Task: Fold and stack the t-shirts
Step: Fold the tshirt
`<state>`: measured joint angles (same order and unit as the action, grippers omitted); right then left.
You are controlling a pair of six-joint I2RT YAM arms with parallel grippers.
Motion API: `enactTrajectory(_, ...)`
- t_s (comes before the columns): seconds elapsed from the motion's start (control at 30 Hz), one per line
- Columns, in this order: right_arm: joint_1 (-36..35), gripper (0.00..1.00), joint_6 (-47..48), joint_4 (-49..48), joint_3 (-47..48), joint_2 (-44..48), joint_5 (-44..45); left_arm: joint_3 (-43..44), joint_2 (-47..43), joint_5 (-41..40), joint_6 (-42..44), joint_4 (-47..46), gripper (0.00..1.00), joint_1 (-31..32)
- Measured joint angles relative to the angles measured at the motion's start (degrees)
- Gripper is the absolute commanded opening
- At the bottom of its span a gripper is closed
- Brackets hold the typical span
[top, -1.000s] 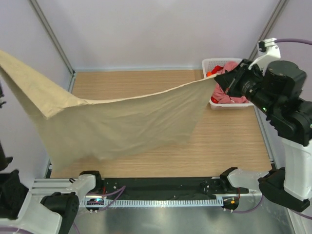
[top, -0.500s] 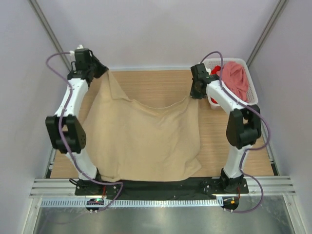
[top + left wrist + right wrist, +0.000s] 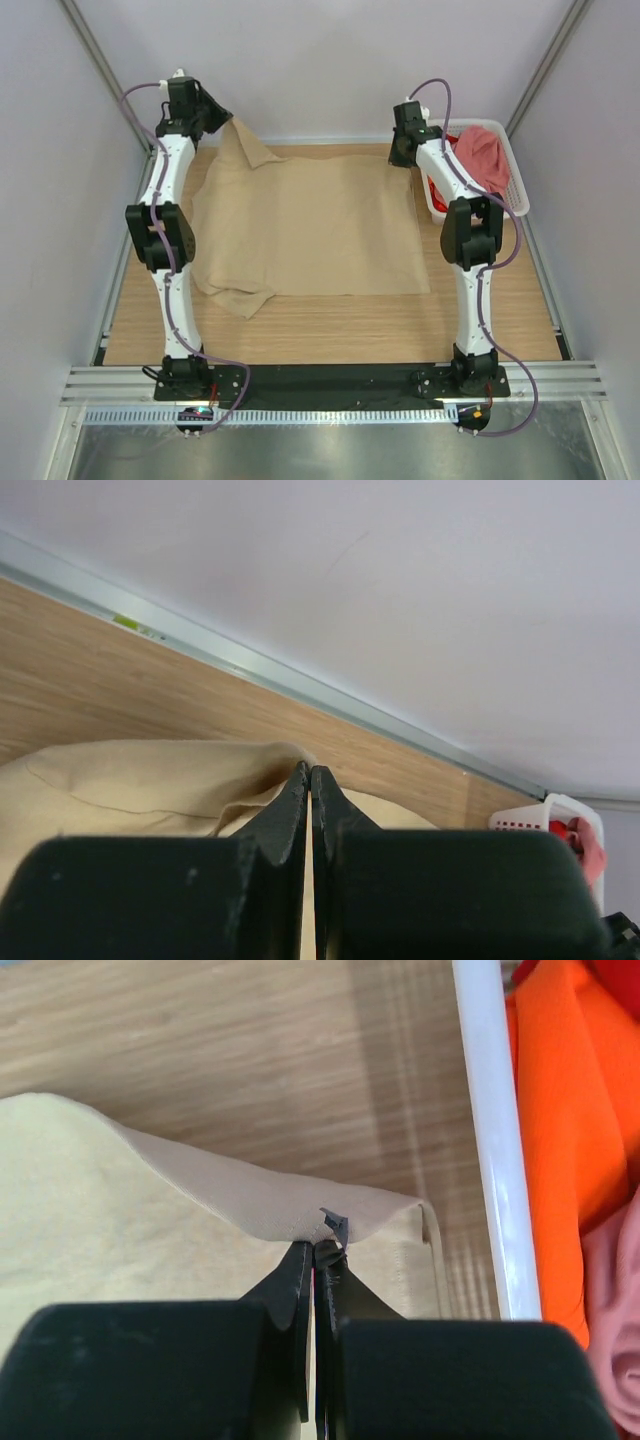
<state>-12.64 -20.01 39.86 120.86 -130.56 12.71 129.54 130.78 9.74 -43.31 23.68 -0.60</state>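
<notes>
A beige-tan t-shirt (image 3: 305,225) lies spread over the wooden table, its two far corners lifted. At the back left, my left gripper (image 3: 228,120) is shut on one corner; in the left wrist view the beige cloth (image 3: 140,785) bunches at the closed fingertips of that gripper (image 3: 309,770). My right gripper (image 3: 398,160) is shut on the other far corner, the beige hem (image 3: 300,1210) pinched at its tips (image 3: 314,1247). A dusty pink t-shirt (image 3: 483,155) and a bright orange t-shirt (image 3: 555,1110) lie in the basket.
A white lattice basket (image 3: 520,195) stands at the back right, its white rim (image 3: 490,1130) just right of my right gripper. The back wall and its metal rail (image 3: 300,680) run close behind both grippers. Bare wood (image 3: 400,325) shows near the front.
Both arms have reached farther back and lowered, drawing the beige t-shirt away from the front edge so that it now lies flatter on the table. Both grips have held.
</notes>
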Motion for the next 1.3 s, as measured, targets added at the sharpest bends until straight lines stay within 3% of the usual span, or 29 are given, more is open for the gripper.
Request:
enactTrajectory(0.17, 1.0, 0.01, 0.2, 0.7, 2.5, -1.7, -1.0, -0.5, -0.1, 0.5, -0.3, -0.9, 0.00, 0.0)
enactTrajectory(0.33, 2.0, 0.01, 0.2, 2.4, 2.5, -2.0, -2.1, -8.3, -1.7, 0.5, -0.9, 0.0, 0.00, 0.0)
enactTrajectory(0.47, 2.8, 0.01, 0.5, 3.9, 2.5, -2.0, -2.9, -15.4, -5.7, 0.1, -1.1, 4.0, 0.00, 0.0)
enactTrajectory(0.73, 4.4, 0.01, 1.9, 9.2, 2.5, -2.0, -3.7, -17.3, -15.4, -0.2, -1.0, 13.9, 0.00, -0.8)
enactTrajectory(0.97, 5.6, 0.01, 2.4, 11.6, 2.5, -2.0, -4.6, -26.4, -25.3, 0.2, -1.2, 17.8, 0.00, -3.8)
enactTrajectory(1.3, 5.6, 0.01, 2.4, 13.7, 2.5, -1.8, -4.6, -38.2, -29.9, 2.3, -1.3, 21.6, 0.00, -4.4)
